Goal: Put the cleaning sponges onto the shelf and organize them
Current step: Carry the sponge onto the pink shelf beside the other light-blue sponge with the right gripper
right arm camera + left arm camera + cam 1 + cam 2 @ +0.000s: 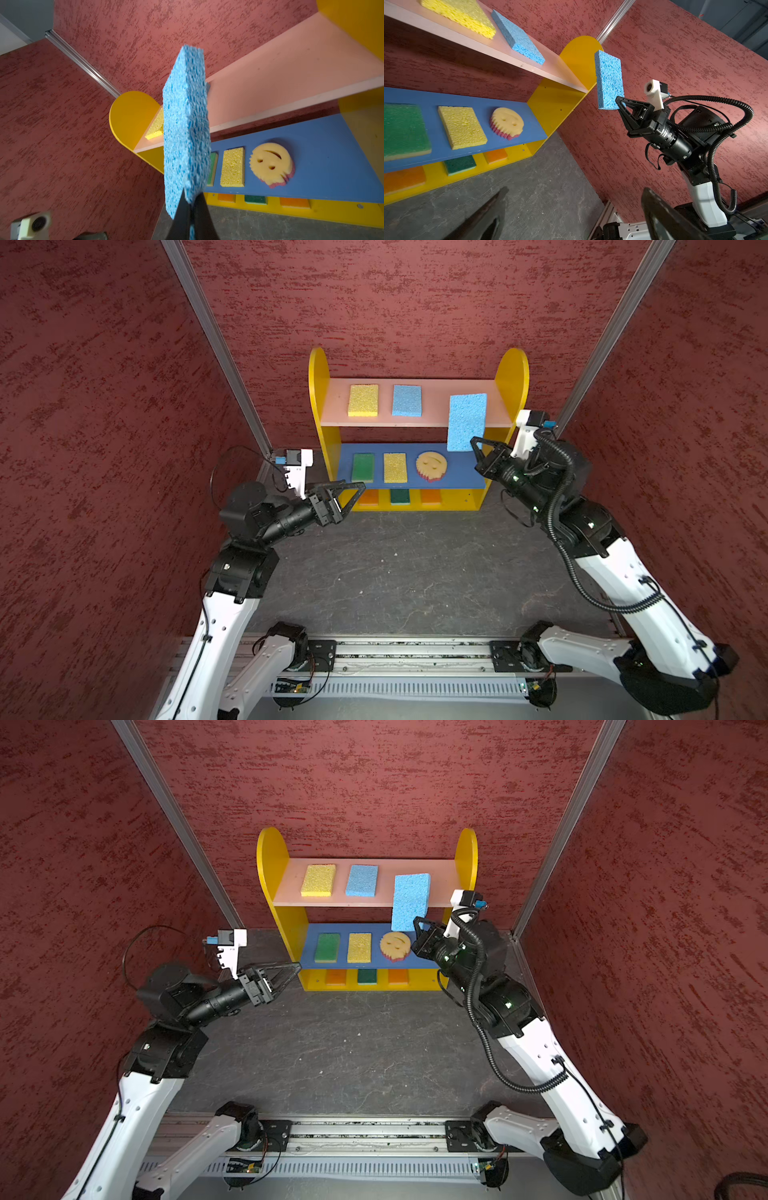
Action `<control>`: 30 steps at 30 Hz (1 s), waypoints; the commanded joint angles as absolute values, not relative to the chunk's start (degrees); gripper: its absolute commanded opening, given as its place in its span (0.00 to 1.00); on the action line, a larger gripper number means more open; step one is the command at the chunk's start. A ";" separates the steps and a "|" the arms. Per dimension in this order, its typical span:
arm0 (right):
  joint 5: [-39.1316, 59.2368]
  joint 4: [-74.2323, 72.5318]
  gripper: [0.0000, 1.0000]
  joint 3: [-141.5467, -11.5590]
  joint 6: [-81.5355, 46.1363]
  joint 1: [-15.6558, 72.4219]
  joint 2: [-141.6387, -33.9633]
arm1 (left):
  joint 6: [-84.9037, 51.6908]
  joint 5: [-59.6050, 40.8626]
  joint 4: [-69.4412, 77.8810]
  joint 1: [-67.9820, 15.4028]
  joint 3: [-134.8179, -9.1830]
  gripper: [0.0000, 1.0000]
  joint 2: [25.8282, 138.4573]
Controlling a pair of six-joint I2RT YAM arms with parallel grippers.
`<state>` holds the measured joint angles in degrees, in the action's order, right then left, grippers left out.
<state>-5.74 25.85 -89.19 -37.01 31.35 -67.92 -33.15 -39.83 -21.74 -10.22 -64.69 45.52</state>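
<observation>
The shelf (319,377) stands against the back wall. My right gripper (476,445) is shut on the lower corner of a blue sponge (466,422), held upright in front of the right end of the pink top board; in the right wrist view the sponge (186,128) rises from the pinched fingertips. The pink board carries a yellow sponge (363,400) and a blue one (407,400). On the blue board lie a green sponge (363,467), a yellow one (394,467) and the smiley sponge (432,465). My left gripper (353,499) is open and empty by the shelf's lower left corner.
The yellow bottom board holds an orange sponge (368,497), a dark green one (400,496) and another orange one (430,496). Red textured walls close in on three sides. A dark grey table (407,572) stretches in front of the shelf.
</observation>
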 commanded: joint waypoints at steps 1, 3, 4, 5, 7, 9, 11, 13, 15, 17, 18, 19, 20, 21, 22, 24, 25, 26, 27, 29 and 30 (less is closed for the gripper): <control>-5.18 30.38 0.00 -94.46 -36.06 29.29 -71.45 | -29.75 -39.44 -28.85 -7.65 -65.13 0.99 44.33; -2.88 31.20 0.00 -97.45 -36.31 27.80 -74.20 | -29.24 -40.10 -30.83 -6.42 -65.13 1.00 44.07; -1.43 31.75 0.00 -99.09 -36.49 26.74 -75.67 | -29.03 -40.53 -31.60 -5.95 -64.96 0.99 43.93; -0.19 32.21 0.00 -100.35 -36.77 25.79 -76.93 | -28.84 -40.90 -32.19 -5.50 -64.80 0.99 43.82; 3.09 32.52 0.00 -102.52 -37.93 23.63 -79.25 | -28.79 -41.15 -33.00 -4.64 -64.30 1.00 43.30; 6.21 31.84 0.00 -103.55 -39.47 21.43 -81.02 | -29.12 -41.26 -32.74 -3.84 -63.38 1.00 42.66; 9.10 31.57 0.00 -104.88 -40.56 19.62 -82.83 | -29.50 -41.62 -32.22 -3.23 -62.61 0.99 42.49; 11.29 32.48 0.00 -107.19 -41.05 18.27 -85.70 | -30.33 -42.41 -31.49 -2.82 -62.05 0.99 42.60; 12.89 34.10 0.00 -109.84 -41.11 17.55 -88.07 | -31.16 -43.09 -30.80 -2.46 -61.35 0.99 42.80; 14.50 34.85 0.00 -111.70 -41.08 17.34 -90.15 | -32.25 -43.41 -29.54 -2.34 -60.53 1.00 43.11; 15.08 35.19 0.00 -112.57 -40.97 17.31 -91.16 | -32.79 -43.65 -28.80 -2.23 -59.92 1.00 43.47; 15.35 35.72 0.00 -113.36 -40.94 17.23 -91.86 | -33.24 -44.12 -28.22 -2.13 -59.51 1.00 43.74; 15.45 36.33 0.00 -114.49 -40.68 17.14 -92.85 | -33.79 -44.67 -27.72 -2.15 -59.26 1.00 44.17; 15.46 36.98 0.00 -115.63 -40.40 17.14 -93.69 | -34.30 -45.20 -27.14 -2.09 -58.94 1.00 44.59; 15.34 37.52 0.00 -116.50 -40.18 17.09 -94.32 | -34.81 -45.62 -26.59 -2.07 -58.58 1.00 44.92; 14.79 38.67 0.00 -118.62 -39.64 17.05 -95.84 | -35.70 -45.92 -25.63 -2.02 -58.03 1.00 45.32; 14.43 39.22 0.00 -119.53 -39.39 16.97 -96.55 | -35.81 -45.97 -25.31 -1.98 -57.92 1.00 45.42; 14.11 39.94 0.00 -120.51 -39.06 16.96 -97.24 | -35.95 -45.90 -25.09 -2.01 -57.83 1.00 45.54; 13.75 40.61 0.00 -121.36 -38.74 16.88 -97.89 | -36.10 -45.97 -24.97 -1.94 -57.75 0.99 45.62; 13.20 42.34 0.00 -123.36 -38.17 16.74 -99.13 | -36.28 -46.06 -24.70 -1.85 -57.65 1.00 45.81; 12.86 43.20 0.00 -124.39 -37.77 16.66 -99.90 | -36.31 -46.14 -24.52 -1.87 -57.57 1.00 45.87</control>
